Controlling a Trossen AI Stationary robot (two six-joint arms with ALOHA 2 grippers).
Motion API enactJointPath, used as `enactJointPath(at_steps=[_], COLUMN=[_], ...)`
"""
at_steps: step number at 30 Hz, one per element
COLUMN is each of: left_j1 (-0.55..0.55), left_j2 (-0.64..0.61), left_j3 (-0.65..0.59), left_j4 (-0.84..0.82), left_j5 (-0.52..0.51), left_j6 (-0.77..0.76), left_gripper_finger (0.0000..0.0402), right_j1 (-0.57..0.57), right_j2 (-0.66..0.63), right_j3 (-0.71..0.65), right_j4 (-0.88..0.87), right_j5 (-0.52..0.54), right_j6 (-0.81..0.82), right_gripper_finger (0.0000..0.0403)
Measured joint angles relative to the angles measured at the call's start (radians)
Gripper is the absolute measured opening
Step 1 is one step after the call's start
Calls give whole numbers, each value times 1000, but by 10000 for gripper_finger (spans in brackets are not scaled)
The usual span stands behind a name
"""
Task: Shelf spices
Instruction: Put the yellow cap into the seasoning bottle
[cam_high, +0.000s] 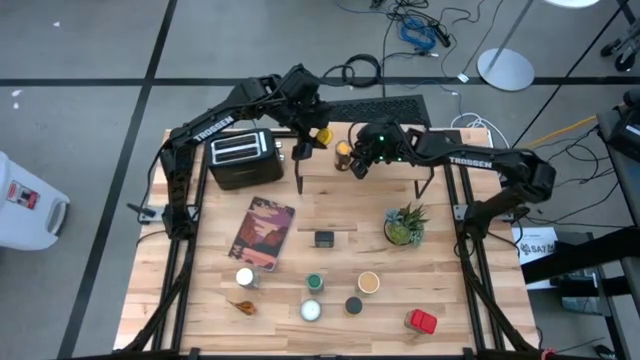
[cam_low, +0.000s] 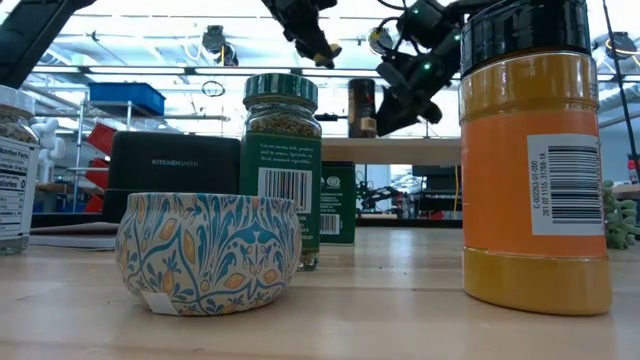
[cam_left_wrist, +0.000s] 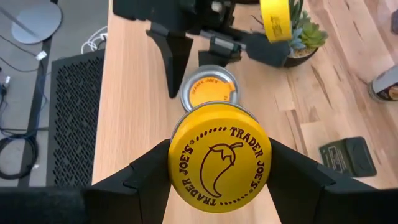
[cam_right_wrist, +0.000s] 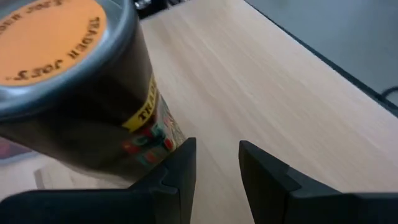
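Nearest the table's front edge, spices stand upright and loose: a red tin (cam_high: 421, 320), a white-topped jar (cam_high: 311, 310), a black-topped jar (cam_high: 353, 305), a green-lidded jar (cam_high: 315, 283), a tan-topped jar (cam_high: 369, 283) and a white-lidded jar (cam_high: 245, 277). Beyond them lie the book (cam_high: 262, 232) and the potted plant (cam_high: 404, 224). Farther back, the shelf (cam_high: 370, 165) carries an orange-lidded jar (cam_high: 343, 151), upright on its wooden top. The right gripper (cam_high: 360, 166) hangs just beside that jar, fingers a little apart and holding nothing. The left gripper (cam_high: 318, 137) clasps a yellow-lidded jar (cam_left_wrist: 220, 163) above the shelf's far edge, its long axis roughly vertical, lid upward. The toaster (cam_high: 240, 158) stands left of the shelf.
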Motion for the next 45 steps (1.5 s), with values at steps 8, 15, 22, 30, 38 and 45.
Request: enactJointPath(at_steps=[8,15,22,30,38,45], left_j1=[-6,-6,-8,-16,-25,-25], left_j2=[0,0,0,0,0,0], left_j3=[0,-1,-1,-1,-2,-2], left_j4=[-36,-68,-69,-73,-74,-101], left_j5=[-24,-44,-47,-47,-47,-47], left_j6=[2,10,26,26,26,35], left_gripper_finger=[228,228,228,228,228,228], right_j1=[6,-9,4,6,12,28], right_j2=[47,-63,-146,-81,20,33], right_j3=[0,0,0,0,0,0], right_j4=[68,-109,-205,-150,-5,110], right_j5=[0,9,-170,-329,-309,-311], right_j6=[10,-54,-177,-282,-286,-285], right_gripper_finger=[109,109,109,109,109,83])
